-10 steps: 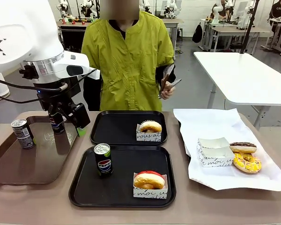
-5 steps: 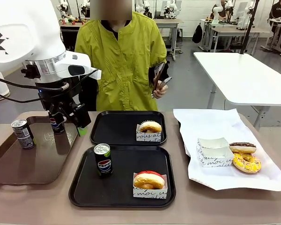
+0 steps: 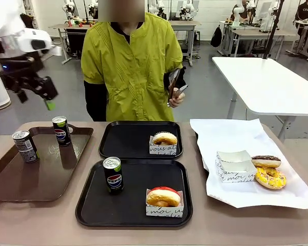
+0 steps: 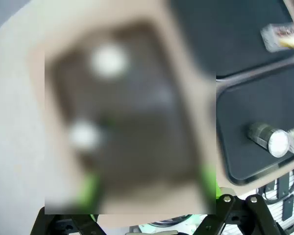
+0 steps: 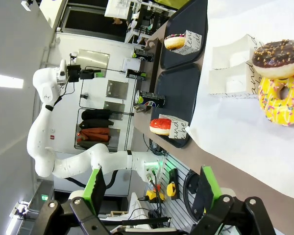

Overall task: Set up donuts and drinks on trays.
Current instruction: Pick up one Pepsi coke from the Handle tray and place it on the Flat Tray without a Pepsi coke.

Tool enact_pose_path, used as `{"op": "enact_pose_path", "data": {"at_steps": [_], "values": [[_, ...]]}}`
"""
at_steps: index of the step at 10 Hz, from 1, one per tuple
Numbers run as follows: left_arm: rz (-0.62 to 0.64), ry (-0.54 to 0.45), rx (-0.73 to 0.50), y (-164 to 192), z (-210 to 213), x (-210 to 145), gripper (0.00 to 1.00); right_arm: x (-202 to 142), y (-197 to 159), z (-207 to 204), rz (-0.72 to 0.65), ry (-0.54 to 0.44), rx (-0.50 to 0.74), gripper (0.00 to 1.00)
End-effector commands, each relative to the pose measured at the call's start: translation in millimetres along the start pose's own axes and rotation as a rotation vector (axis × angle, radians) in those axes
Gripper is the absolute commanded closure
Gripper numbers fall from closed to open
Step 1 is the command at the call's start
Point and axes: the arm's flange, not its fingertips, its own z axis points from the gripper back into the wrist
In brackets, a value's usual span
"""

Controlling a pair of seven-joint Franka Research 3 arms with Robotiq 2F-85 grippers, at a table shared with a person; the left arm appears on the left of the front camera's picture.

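The left fingers (image 3: 49,104) are raised high over the far left of the scene, above the brown tray (image 3: 38,177) and well apart from everything on it; in the left wrist view they are seen spread wide with nothing between them, the brown tray blurred far beneath; two drinks are stood upright on that tray, one can (image 3: 24,146) at its left edge and another can (image 3: 61,131) near its far edge, neither touched by the fingers; a third can (image 3: 113,175) is stood upright on the left part of the near black tray (image 3: 131,205), where a red-iced donut (image 3: 164,196) is set in its white box at the near right; just beyond it, on the far black tray (image 3: 124,141), a dark-iced boxed donut (image 3: 165,139) is placed at the right side; at the right of the counter (image 3: 220,226) a white paper sheet (image 3: 231,134) is spread, on which an open white box (image 3: 234,165) is set beside a chocolate donut (image 3: 266,161) resting partly on a yellow donut (image 3: 271,179); the right fingers (image 5: 95,188) are spread with nothing between them, and those two donuts are seen well beyond them; tongs (image 3: 175,82) are held in the person's hand (image 3: 178,99) at the far side.
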Motion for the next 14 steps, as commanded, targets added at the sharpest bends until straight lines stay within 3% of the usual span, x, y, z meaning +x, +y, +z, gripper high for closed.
{"op": "enact_pose_path", "data": {"at_steps": [1, 3, 5, 12, 14], "values": [[0.079, 0.005, 0.019, 32.7, -5.5, 14.0, 0.0, 3.0, 0.6, -0.4, 0.019, -0.018, 0.023, 0.0], [0.189, 0.056, 0.011, 76.3, -15.4, 8.9, 0.0, 3.0, 0.6, -0.4, 0.019, -0.018, 0.023, 0.0], [0.259, 0.07, -0.007, 97.3, -24.7, -12.3, 0.0, 3.0, 0.6, -0.4, 0.019, -0.018, 0.023, 0.0], [0.225, 0.063, -0.006, 97.5, -27.4, -6.3, 0.0, 3.0, 0.6, -0.4, 0.019, -0.018, 0.023, 0.0], [0.249, 0.117, -0.025, 121.7, -62.4, -8.2, 0.0, 3.0, 0.6, -0.4, 0.019, -0.018, 0.023, 0.0]]}}
